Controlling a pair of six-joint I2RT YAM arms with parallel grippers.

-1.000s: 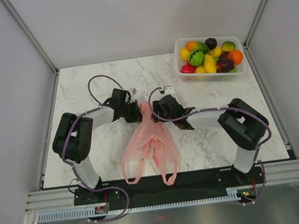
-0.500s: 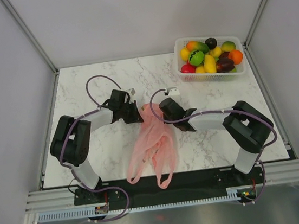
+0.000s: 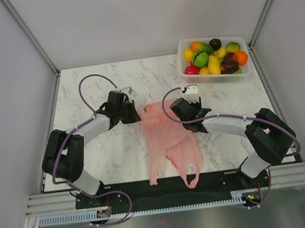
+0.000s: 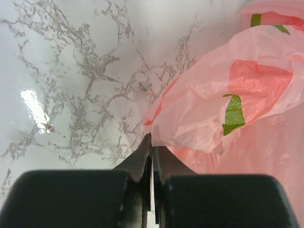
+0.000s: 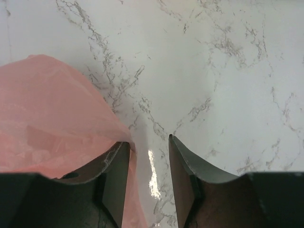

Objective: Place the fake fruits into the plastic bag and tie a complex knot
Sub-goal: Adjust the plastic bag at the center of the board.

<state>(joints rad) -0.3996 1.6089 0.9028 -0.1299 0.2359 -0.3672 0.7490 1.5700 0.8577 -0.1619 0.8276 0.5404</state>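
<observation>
1. Bag of thin translucent pink plastic (image 3: pixel 169 137) sprawled between both grippers.
2. Left gripper (image 4: pixel 152 148) pinched tight on its edge.
3. Right gripper (image 5: pixel 149 140) parted, pink film draped over one finger.
4. Glossy plastic fruits (image 3: pixel 215 56) heaped in white lattice basket (image 3: pixel 215 78).

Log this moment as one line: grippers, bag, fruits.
left gripper: shut on plastic bag edge | right gripper: open, film against one finger | bag: untied | fake fruits: in basket
</observation>
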